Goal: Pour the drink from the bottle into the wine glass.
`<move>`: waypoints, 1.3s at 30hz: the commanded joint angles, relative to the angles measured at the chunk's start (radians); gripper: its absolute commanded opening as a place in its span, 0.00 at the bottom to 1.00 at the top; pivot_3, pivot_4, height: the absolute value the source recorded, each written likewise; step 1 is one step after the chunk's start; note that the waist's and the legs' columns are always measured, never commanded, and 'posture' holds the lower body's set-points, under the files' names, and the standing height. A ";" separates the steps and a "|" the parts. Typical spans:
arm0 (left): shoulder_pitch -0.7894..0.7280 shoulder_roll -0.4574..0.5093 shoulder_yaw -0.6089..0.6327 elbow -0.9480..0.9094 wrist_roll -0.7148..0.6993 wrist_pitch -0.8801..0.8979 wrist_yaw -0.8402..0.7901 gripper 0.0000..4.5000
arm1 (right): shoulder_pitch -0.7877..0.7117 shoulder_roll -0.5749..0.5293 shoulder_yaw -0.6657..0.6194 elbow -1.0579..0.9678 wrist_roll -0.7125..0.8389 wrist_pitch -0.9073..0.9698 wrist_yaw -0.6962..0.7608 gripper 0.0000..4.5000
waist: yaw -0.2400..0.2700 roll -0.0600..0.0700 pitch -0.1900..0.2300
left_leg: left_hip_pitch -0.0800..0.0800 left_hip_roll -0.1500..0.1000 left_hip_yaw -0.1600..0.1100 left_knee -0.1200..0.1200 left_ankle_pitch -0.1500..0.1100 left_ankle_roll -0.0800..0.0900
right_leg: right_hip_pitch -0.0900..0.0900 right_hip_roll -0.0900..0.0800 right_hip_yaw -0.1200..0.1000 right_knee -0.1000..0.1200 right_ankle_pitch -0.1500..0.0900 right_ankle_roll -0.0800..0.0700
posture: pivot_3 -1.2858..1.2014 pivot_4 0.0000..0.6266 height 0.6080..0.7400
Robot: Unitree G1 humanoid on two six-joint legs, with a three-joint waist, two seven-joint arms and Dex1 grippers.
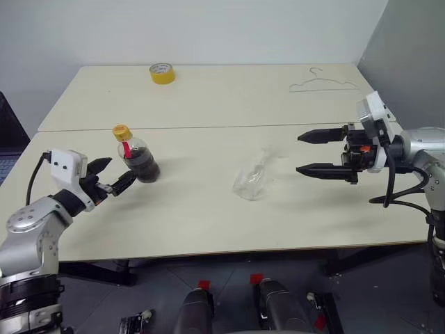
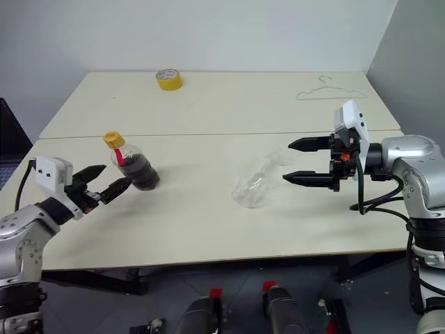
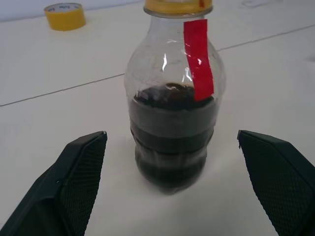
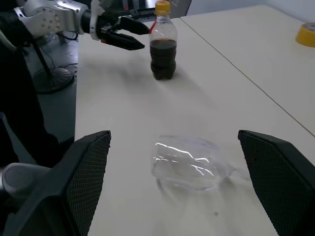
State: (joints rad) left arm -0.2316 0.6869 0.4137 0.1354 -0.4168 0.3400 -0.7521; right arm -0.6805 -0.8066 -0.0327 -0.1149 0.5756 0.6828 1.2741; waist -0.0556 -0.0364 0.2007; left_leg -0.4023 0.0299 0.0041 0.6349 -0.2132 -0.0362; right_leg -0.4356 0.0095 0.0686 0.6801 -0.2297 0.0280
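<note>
Bottle (image 1: 138, 156): capped, upright; I'm lining up wide-open, empty left gripper (image 1: 113, 179); glass (image 1: 253, 179) lying toppled before open, empty right gripper (image 1: 311, 153), needing righting.

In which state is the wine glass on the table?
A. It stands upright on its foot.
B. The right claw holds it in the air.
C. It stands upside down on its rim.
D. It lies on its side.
D: the glass lies tipped over on the table, between the bottle and the open right claw.
</note>
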 commanded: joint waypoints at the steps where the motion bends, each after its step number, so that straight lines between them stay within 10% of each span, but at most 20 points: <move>1: -0.049 -0.015 -0.014 0.018 0.024 -0.035 0.052 1.00 | -0.026 0.006 -0.008 -0.061 0.042 0.018 -0.016 0.98 | 0.000 -0.001 0.000 | 0.000 0.000 0.000 0.000 0.000 0.000 | 0.000 0.000 0.000 0.000 0.000 0.000 | 0.52 0.24 1.00; 25: -0.290 -0.137 -0.151 0.420 0.118 -0.271 0.057 1.00 | -0.016 0.034 0.000 -0.214 0.135 0.101 -0.129 0.98 | 0.002 -0.003 -0.002 | -0.001 0.000 -0.002 0.003 0.000 0.000 | 0.002 0.000 -0.002 0.000 0.001 0.000 | 0.52 0.24 1.00; 31: -0.275 -0.149 -0.161 0.425 0.133 -0.295 0.064 0.69 | -0.026 0.049 0.005 -0.220 0.142 0.107 -0.151 1.00 | 0.002 -0.003 -0.002 | -0.002 0.000 -0.003 0.004 0.000 0.000 | 0.002 0.000 -0.002 0.000 0.001 0.001 | 0.52 0.24 1.00; 39: -0.218 -0.165 -0.179 0.311 0.104 -0.240 0.044 0.69 | -0.073 0.191 0.042 -0.202 0.096 0.070 -0.280 1.00 | -0.002 -0.003 -0.002 | -0.002 0.000 -0.002 0.006 0.000 0.000 | 0.002 0.000 -0.001 0.000 0.002 0.002 | 0.52 0.24 1.00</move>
State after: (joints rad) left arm -0.4589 0.5312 0.2504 0.5016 -0.2965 0.0855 -0.6910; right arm -0.7241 -0.6340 0.0091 -0.3049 0.6814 0.7812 1.0406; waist -0.0574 -0.0391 0.1990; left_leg -0.4041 0.0302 0.0018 0.6410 -0.2133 -0.0362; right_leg -0.4333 0.0101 0.0677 0.6800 -0.2269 0.0300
